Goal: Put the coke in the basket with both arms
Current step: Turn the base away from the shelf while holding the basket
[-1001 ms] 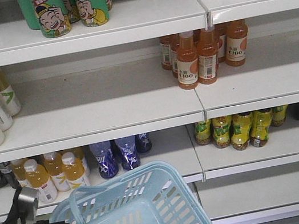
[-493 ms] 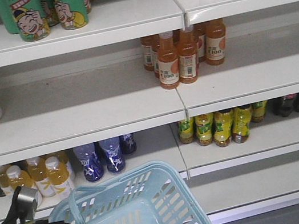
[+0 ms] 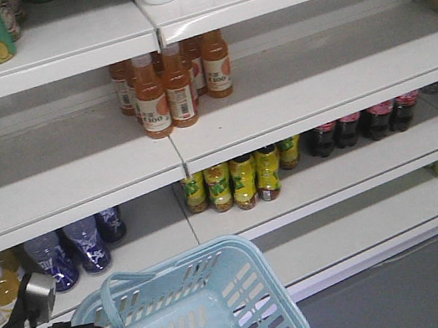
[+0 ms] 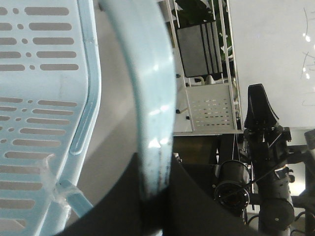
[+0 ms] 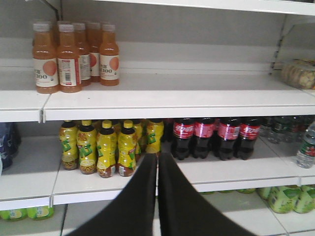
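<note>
Left gripper [image 4: 153, 172], lower centre: fingers [image 4: 197, 206] clenched on the basket [image 4: 44, 98] handle [image 4: 147, 98]. Right gripper [image 5: 158, 160], bottom centre: fingers pressed together, empty.

White store shelves [image 3: 316, 87]; drink bottles [image 3: 165, 88]; grey floor [image 3: 411, 291]

Front view overlooks shelves [image 3: 316, 87] and basket [image 3: 217, 296]; right wrist nears same shelves, left wrist the basket.

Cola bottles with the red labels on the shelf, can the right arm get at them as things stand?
Probably yes. The cola bottles stand in an open row on the shelf, up and right of the right gripper, with nothing in front. Its jaws are shut, so it must open first.
</note>
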Controlling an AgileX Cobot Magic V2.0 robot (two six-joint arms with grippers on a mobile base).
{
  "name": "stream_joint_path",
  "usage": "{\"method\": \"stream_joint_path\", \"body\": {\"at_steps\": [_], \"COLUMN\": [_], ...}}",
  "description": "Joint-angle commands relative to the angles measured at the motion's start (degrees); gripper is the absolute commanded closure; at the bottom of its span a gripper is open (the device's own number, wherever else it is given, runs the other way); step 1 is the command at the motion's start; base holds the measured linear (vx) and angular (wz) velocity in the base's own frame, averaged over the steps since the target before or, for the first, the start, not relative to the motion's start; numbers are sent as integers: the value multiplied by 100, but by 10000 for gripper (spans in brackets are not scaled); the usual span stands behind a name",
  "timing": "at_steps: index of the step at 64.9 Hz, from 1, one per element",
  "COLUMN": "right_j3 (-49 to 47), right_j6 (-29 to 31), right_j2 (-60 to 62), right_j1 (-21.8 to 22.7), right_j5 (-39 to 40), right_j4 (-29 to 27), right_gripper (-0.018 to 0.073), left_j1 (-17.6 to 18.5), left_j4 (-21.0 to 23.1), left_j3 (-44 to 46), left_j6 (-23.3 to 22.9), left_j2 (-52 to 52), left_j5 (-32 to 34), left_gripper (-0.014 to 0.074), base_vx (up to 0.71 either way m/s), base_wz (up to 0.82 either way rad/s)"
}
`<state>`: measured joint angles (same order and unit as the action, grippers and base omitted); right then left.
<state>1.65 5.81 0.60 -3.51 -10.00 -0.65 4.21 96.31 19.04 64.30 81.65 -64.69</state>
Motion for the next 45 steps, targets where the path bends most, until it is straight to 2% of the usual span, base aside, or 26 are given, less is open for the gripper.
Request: {"method": "stream_joint_path", "body": {"at_steps": [1,45], "right_j3": [40,40], "right_j6": [27,27], "right_j2": [74,74], "right_j1": [2,2], "right_j5": [423,423], "right_j4": [14,14], "right_gripper": [561,561], "left_j1": [25,25], "left_j4": [587,587], "left_j3": [82,82], "left_j6": [73,73], "left_j2": [-151,-151], "left_j5": [-499,-499], "left_gripper": [604,604], "base_vx": [-7,-8], "base_wz": [-41,-42]}}
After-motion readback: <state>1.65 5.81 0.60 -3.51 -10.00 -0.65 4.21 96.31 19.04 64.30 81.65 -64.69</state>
